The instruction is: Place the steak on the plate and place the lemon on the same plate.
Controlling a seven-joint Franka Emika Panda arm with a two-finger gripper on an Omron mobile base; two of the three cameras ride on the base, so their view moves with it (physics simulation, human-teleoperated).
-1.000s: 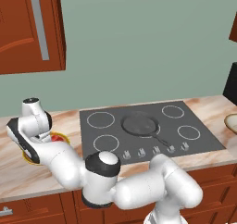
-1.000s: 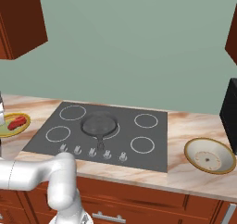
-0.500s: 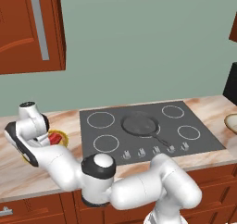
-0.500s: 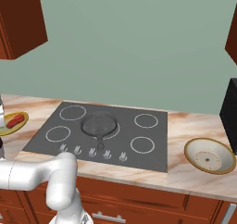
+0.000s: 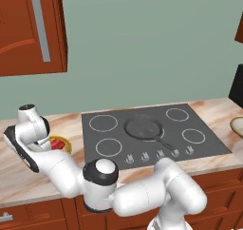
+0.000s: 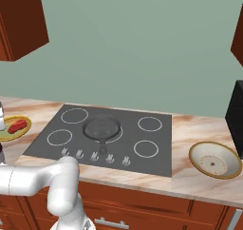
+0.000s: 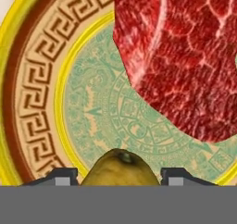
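Close above the plate (image 7: 37, 102), the jaws hold the lemon (image 7: 121, 168) between them, and the steak (image 7: 180, 56) lies on the plate's green centre.

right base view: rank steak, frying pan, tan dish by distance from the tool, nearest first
Tool is shut on the lemon over the plate, far left.
1. steak: on that plate, just right of the tool.
2. frying pan: on the hob, middle.
3. tan dish: counter, far right.

Arm still over plate
Wrist is in nearly the same place as a second ago, still covering part of the plate (image 5: 64, 141); steak (image 5: 57, 143) still partly hidden in left view.
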